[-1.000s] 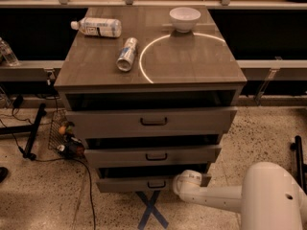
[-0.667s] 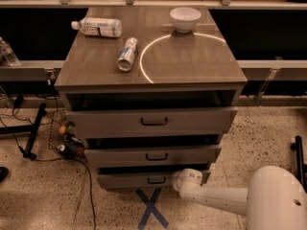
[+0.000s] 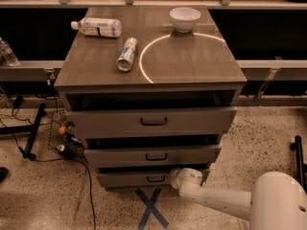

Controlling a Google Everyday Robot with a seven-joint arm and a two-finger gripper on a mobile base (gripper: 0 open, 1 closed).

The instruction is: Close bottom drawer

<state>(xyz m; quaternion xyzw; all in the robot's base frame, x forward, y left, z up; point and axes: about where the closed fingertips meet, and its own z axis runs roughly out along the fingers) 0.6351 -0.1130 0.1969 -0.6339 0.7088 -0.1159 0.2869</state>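
The bottom drawer (image 3: pixel 129 178) is the narrowest grey wood-grain front of the cabinet, low near the floor, with a small dark bar handle (image 3: pixel 156 178). Only a thin dark gap shows above its front. My gripper (image 3: pixel 178 178) is at the end of the white arm that comes in from the lower right. It rests against the right end of the drawer front, just right of the handle.
The middle drawer (image 3: pixel 152 155) and top drawer (image 3: pixel 151 121) stand slightly out. On the cabinet top (image 3: pixel 192 66) lie a plastic bottle (image 3: pixel 97 27), a can (image 3: pixel 127 54) and a white bowl (image 3: pixel 184 18). A blue tape X (image 3: pixel 151 208) marks the floor. Cables and a wire basket (image 3: pixel 62 135) are at left.
The bottom drawer has slid inward, so its front now sits further back under the middle drawer. My gripper and arm have followed it toward the cabinet.
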